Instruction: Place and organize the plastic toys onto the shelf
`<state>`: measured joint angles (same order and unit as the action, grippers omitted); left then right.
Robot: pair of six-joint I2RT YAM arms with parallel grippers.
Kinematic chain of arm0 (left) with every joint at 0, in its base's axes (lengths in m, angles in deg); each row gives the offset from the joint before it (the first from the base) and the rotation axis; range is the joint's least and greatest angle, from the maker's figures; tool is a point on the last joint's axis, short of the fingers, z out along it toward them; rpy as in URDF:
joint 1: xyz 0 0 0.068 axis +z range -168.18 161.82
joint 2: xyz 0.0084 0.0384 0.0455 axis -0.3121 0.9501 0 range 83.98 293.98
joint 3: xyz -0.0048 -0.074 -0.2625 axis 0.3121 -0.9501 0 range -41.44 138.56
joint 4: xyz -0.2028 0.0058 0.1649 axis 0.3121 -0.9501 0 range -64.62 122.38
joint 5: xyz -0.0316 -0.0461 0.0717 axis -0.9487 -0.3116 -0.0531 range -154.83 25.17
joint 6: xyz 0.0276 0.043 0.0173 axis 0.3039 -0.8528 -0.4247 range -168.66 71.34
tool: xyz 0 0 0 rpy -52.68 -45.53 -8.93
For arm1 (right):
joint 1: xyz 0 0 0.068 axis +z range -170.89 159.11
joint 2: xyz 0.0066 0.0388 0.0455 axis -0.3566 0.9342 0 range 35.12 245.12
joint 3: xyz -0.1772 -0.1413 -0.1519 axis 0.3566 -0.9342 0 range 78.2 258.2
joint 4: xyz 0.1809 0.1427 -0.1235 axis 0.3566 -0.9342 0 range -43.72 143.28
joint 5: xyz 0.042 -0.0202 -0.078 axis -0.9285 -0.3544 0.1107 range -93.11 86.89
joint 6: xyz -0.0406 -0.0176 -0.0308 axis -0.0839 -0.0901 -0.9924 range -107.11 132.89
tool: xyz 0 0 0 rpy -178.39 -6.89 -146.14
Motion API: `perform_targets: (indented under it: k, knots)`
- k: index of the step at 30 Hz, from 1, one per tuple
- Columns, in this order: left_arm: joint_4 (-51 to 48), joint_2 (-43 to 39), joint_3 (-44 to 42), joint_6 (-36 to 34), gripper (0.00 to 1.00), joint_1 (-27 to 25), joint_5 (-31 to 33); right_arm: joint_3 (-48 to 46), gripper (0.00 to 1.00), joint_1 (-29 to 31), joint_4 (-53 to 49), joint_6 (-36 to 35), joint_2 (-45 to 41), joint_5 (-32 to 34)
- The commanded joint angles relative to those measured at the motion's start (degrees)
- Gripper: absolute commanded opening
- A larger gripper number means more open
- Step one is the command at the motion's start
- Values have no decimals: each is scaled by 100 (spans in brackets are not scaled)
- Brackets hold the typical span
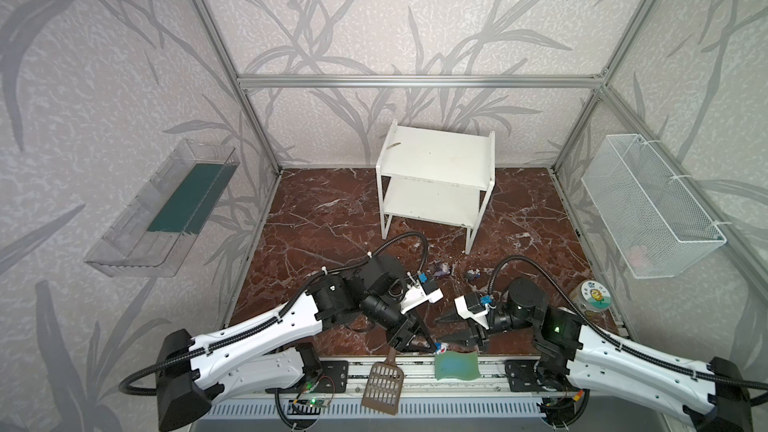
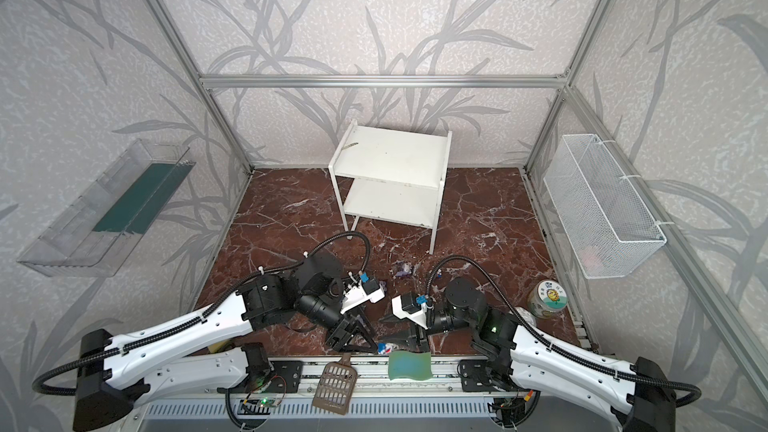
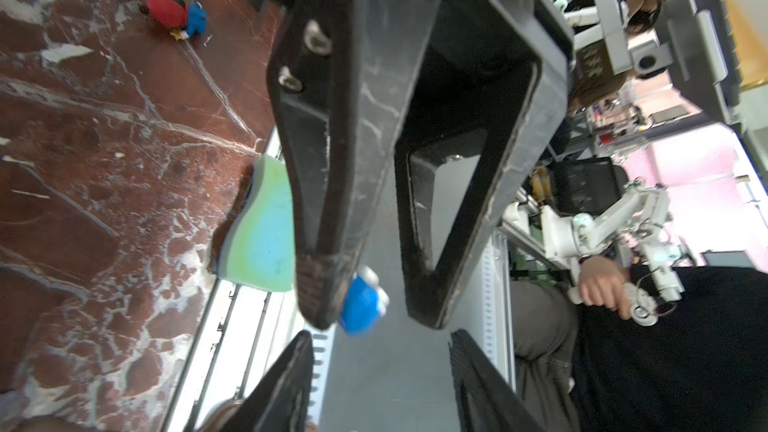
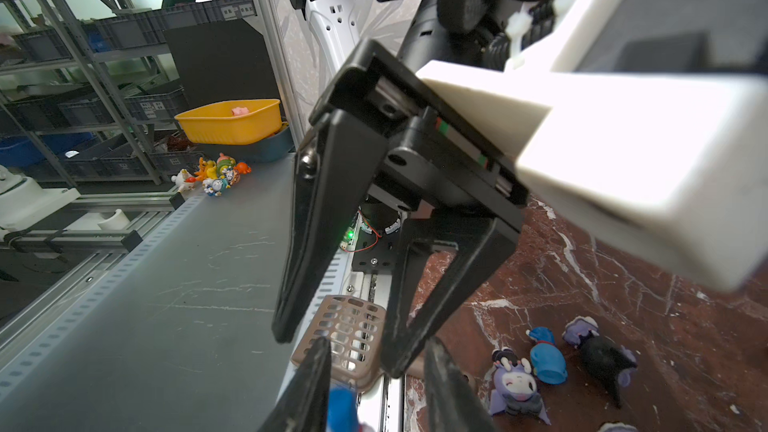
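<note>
Toy [image 3: 361, 305], blue-white, sits between both end effectors at the table's [image 1: 311, 218] front edge; looks like a handover.
Left end effector [image 3: 372, 317] gapes wide, one finger touching it. Right end effector [image 4: 376, 351] brackets it, unclamped. Other toys [image 4: 515, 384] litter the table, and the shelf [image 1: 436, 151] is bare, so nearly everything remains.

Glossy, veined marble-look tabletop [image 1: 332, 222] — matt, scuffed white-painted shelf [image 1: 436, 151].

Soft even light is filling both top views, edges are bowing, and glare is bleaching the blurred white mount [image 4: 602, 151].
</note>
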<state>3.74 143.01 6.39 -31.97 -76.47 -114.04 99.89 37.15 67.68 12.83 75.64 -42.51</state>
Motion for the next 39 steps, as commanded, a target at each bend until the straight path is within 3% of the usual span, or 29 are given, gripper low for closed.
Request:
perform_targets:
  k: [1,7,10,18,21,27,34,39]
  knots:
    - [21,-226,51,-87,64,30,86,142,36,23,-201,-81,-110,197]
    - [-232,-373,120,-200,68,45,799,89,36,27,-738,12,-171,960]
    - [-333,-698,104,-192,74,63,1520,-169,37,23,-928,420,-418,1729]
    - [-362,-1701,-68,125,99,103,3279,451,48,23,-4132,2455,-669,5330]
    - [-308,-1797,-142,211,100,98,3389,835,48,23,-5120,3068,-406,5816]
    - [-168,-1694,-211,410,100,98,3728,1100,47,23,-6028,4162,-35,6145]
    - [165,-1711,-385,437,100,98,3783,842,47,-272,-5724,4799,356,5012]
    - [179,-1684,-319,320,100,98,3721,497,48,-444,-4963,5144,661,4490]
